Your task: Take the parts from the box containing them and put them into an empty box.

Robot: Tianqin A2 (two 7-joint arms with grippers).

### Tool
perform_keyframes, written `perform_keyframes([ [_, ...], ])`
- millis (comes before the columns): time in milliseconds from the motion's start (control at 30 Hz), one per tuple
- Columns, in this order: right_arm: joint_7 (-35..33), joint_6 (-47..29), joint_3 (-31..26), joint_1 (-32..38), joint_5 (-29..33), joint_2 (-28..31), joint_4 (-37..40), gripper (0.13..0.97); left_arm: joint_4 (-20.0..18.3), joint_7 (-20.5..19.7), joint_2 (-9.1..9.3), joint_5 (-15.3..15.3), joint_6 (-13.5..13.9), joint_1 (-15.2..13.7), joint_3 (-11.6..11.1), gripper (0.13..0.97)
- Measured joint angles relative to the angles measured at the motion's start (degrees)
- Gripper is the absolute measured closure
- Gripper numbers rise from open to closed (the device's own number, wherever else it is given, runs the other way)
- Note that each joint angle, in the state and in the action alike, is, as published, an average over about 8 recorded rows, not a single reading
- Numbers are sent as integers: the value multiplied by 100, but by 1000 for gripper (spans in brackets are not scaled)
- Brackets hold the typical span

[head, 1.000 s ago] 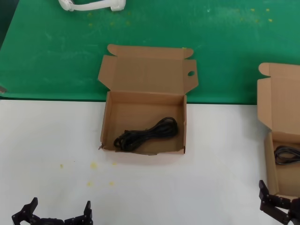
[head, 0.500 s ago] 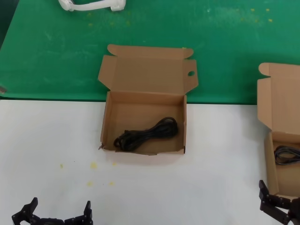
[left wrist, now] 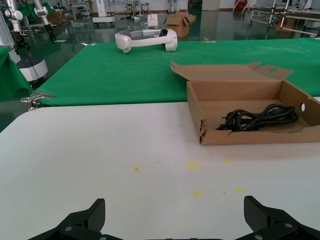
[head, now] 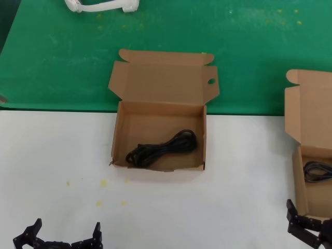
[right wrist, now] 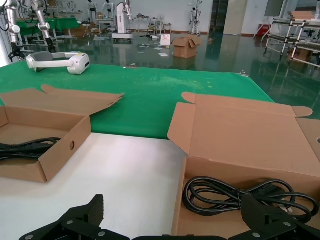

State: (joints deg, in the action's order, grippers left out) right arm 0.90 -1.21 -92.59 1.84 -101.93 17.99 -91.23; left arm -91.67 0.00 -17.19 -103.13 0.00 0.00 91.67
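1. A brown box with a holed side flap (head: 160, 129) sits open in the middle of the white table (head: 57, 150), its lid leaning back over the green cloth (head: 57, 67).
2. Inside it lies one coiled black cable (head: 162, 148), its long axis running diagonally from the near left corner toward the far right wall.
3. A second brown box with a plain tall lid (head: 310, 155) stands open at the table's right edge, partly cut off in the head view.
4. It holds another black cable bundle (right wrist: 247, 195), lying lengthwise across the box floor.
5. The left gripper (head: 61, 239) hovers low at the near left, well apart from both boxes, its fingers spread wide with nothing between them.
6. The right gripper (head: 311, 228) hangs at the near end of the plain-lidded box, fingers also spread and empty.
7. A white headset (head: 101, 5) rests on the far green cloth.
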Motion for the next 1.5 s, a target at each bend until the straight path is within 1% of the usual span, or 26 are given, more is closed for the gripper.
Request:
perform_keyframes([
  [1500,0,0,0,0,0,0,0,129,0,0,0,0,0,0,0,132],
])
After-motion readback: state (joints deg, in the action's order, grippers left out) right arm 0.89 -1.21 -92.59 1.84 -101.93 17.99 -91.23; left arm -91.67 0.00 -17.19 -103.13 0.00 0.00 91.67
